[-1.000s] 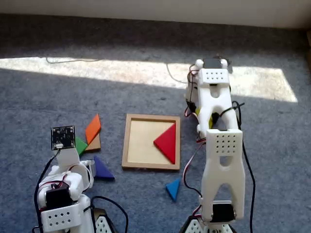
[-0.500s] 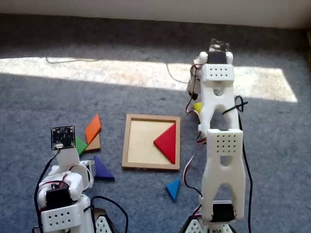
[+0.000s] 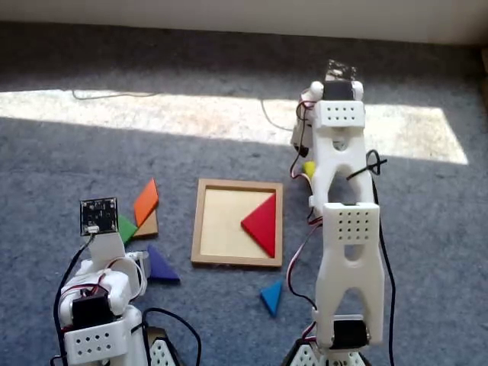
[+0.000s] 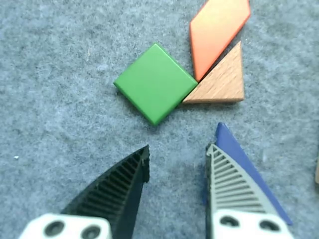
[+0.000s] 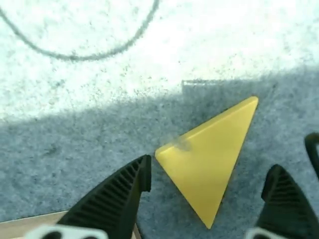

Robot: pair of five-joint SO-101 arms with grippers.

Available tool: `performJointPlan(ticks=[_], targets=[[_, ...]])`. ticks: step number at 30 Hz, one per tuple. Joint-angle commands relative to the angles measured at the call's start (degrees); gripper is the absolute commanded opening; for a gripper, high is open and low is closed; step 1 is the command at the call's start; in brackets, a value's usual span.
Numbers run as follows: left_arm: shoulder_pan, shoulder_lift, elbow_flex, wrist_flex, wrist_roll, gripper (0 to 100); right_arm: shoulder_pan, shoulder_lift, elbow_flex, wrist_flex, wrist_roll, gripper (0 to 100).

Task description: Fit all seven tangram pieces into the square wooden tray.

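Right pincer (image 5: 209,165) is hanging open astride yellow triangle (image 5: 214,142), left pincer (image 4: 178,148) open too; piece is lying flat on carpet (image 5: 55,159), so grip prob. slipping off.

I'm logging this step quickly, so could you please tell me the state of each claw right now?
Left claw: open, empty, near the green square.
Right claw: open, straddling the yellow triangle, not gripping it.

The wooden tray (image 3: 197,229) holds the red triangle (image 3: 263,223) against its right wall. Orange parallelogram (image 3: 146,201), green square (image 3: 126,227), wood triangle (image 3: 148,225), navy triangle (image 3: 160,265), blue triangle (image 3: 271,296) and yellow triangle (image 5: 209,159) lie outside.
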Motion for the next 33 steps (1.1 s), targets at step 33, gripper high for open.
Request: performJointPlan(ticks=[33], targets=[[-0.5,-2.9,1.1,0.4,0.2,19,0.8,6.9,-3.3,-2.4,-7.6,36.1]])
